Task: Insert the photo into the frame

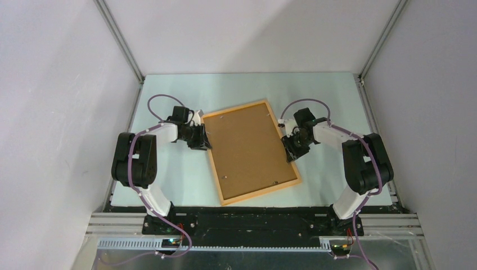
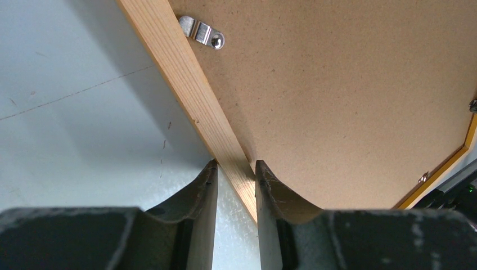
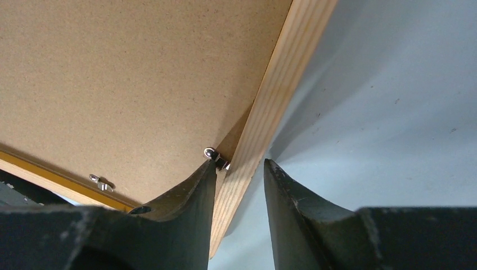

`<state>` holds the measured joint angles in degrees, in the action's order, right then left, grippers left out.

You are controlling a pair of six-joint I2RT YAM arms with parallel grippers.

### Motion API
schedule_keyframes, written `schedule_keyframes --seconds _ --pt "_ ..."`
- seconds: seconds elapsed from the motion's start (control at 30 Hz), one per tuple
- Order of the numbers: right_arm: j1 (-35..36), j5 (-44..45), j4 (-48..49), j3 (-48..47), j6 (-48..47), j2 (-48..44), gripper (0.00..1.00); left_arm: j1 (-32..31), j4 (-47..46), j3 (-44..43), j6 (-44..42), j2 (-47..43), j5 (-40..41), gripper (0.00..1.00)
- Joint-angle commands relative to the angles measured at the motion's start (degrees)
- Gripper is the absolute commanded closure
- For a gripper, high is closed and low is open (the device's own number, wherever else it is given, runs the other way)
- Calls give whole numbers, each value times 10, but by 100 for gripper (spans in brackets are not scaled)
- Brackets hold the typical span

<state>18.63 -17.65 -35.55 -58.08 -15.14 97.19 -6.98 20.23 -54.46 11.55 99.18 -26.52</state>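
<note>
The frame (image 1: pixel 260 192) lies tilted on the table with its back up, and a brown backing board (image 1: pixel 247 149) fills it. The photo is not visible in any view. My left gripper (image 1: pixel 203 138) is at the frame's left rail (image 2: pixel 185 84); in the left wrist view the gripper (image 2: pixel 236 164) is shut on that rail, one tip on its outer edge and one on the board side. My right gripper (image 1: pixel 288 146) straddles the right rail (image 3: pixel 281 84). In the right wrist view the gripper (image 3: pixel 239 163) has its inner finger at a metal clip (image 3: pixel 216 157), while the outer finger stands clear of the wood.
Small metal clips (image 2: pixel 201 31) sit along the frame's inner edge over the board; another clip (image 3: pixel 100 181) shows at the far rail. The pale table (image 1: pixel 169 180) is walled by grey panels at left, right and back. Both arm bases stand at the near edge.
</note>
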Motion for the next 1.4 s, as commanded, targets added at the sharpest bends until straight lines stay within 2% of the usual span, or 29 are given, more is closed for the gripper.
schedule_keyframes --seconds 0.0,0.33,0.4,0.57,0.67,1.1,1.37 --pt "-5 3 6 0 -19 -1 60 1 2 -8 -18 7 7 69" --pt "-9 -3 12 0 -17 -4 61 2 2 -8 -18 8 6 69" --pt "-12 -5 12 0 -13 -5 59 2 2 -7 -18 8 6 69" --pt "-36 -28 9 -8 6 -20 46 3 2 -8 -18 6 6 69" --pt "-53 -44 4 -15 16 -32 42 4 2 -8 -18 5 5 69" --pt "-64 -51 12 -31 19 -45 42 8 2 -9 -19 9 3 69" --pt "-62 -39 42 -103 63 17 44 8 2 -11 -22 10 -11 69"
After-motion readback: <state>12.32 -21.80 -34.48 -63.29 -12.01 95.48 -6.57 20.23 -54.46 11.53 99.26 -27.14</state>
